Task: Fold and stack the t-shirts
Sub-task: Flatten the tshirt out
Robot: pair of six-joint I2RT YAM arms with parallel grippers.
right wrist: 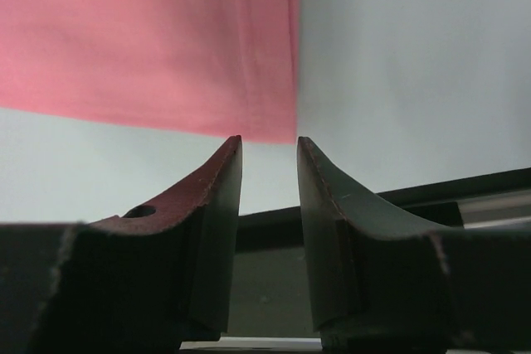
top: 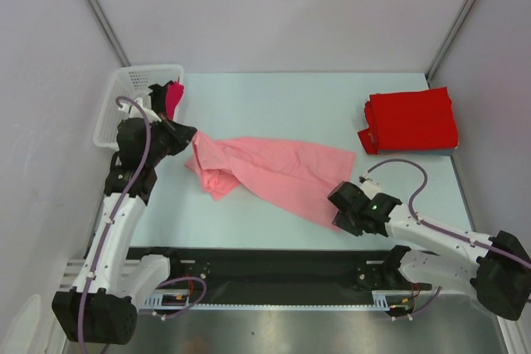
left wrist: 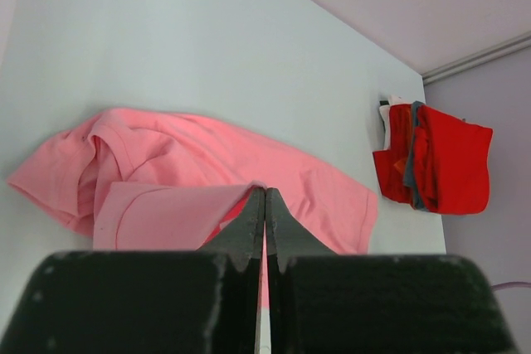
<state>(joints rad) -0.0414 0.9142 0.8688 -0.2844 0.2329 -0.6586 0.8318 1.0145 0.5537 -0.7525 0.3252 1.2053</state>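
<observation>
At the far left, just beside the white lattice basket, the left gripper has its jaws pressed together on a corner of the salmon pink t-shirt. The shirt lies slantwise across the middle of the table, bunched and twisted at its left end and flatter toward the right. At its near right corner sits the right gripper, jaws apart with nothing between them and the hem corner just beyond the tips. The step looks like spreading the shirt flat before folding. To do it well, the right gripper should slide low over that corner and pinch both layers squarely. Both arms should then draw apart evenly to pull out the twist. The folded red t-shirts lie well apart at the far right and should be left undisturbed.
</observation>
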